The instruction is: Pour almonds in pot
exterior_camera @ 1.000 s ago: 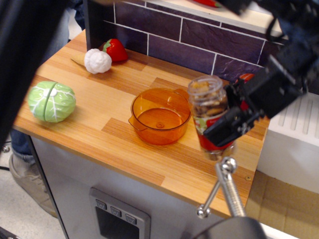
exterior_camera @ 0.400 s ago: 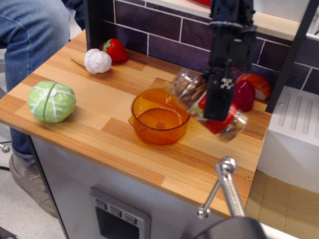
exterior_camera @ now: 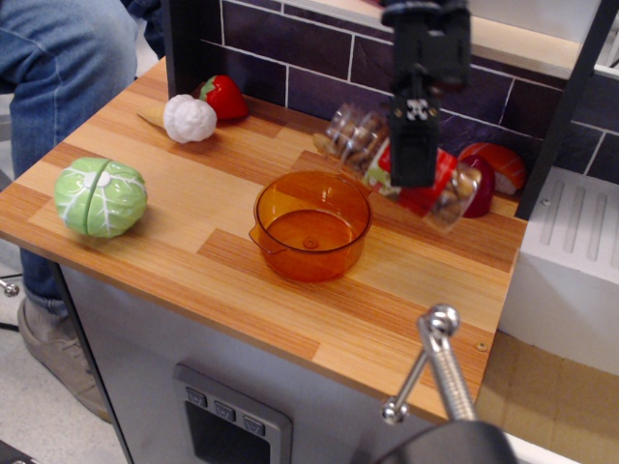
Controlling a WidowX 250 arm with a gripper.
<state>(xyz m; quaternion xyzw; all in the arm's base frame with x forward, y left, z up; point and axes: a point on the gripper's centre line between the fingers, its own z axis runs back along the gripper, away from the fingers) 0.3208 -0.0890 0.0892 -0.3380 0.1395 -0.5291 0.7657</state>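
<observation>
The orange translucent pot point(exterior_camera: 311, 225) sits on the wooden counter near its middle, with nothing visible inside. My gripper point(exterior_camera: 414, 164) hangs from above and is shut on a clear plastic jar with a red label point(exterior_camera: 398, 167). The jar is lifted off the counter and tipped nearly on its side, its open mouth pointing left, above and behind the pot's far rim. The almonds point(exterior_camera: 356, 140) show through the jar near the mouth, and more sit at its base point(exterior_camera: 455, 201).
A green cabbage toy point(exterior_camera: 100, 196) lies at the counter's left. A white garlic toy point(exterior_camera: 189, 118) and red pepper toy point(exterior_camera: 223, 96) sit at the back left. Red toys point(exterior_camera: 495, 166) lie behind the jar. A person's leg stands at far left. A metal handle point(exterior_camera: 440, 365) protrudes at the front.
My gripper has lifted the jar from upright on the counter right of the pot, tipped it onto its side, and carried it up and back, toward the pot's far rim.
</observation>
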